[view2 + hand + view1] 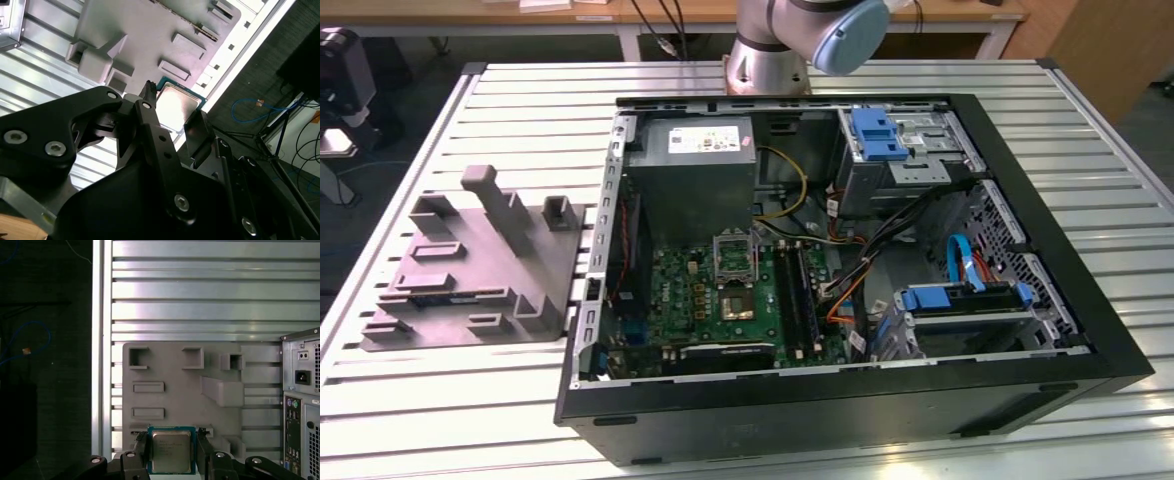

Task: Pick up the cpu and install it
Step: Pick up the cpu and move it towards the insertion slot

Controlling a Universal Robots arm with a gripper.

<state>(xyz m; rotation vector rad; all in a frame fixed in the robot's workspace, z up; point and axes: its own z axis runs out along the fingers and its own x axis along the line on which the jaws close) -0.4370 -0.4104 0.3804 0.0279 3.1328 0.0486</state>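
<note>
as the cpu (pixel 171 454) is pinched by the end effector (pixel 171 436), its side edges are hidden behind the fingers (pixel 141 451).

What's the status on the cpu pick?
End effector shut on small flat silvery-grey square cpu. Chip held clear of large grey moulded tray. Not yet in open black computer case; no obstruction seen.

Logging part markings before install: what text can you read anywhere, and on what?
Nothing reads clearly.
Print on the cpu, held in the gripper: too small to read.
Print on the white label of the power supply: blurred.
Marks on the computer case rear panel: too small.
</note>
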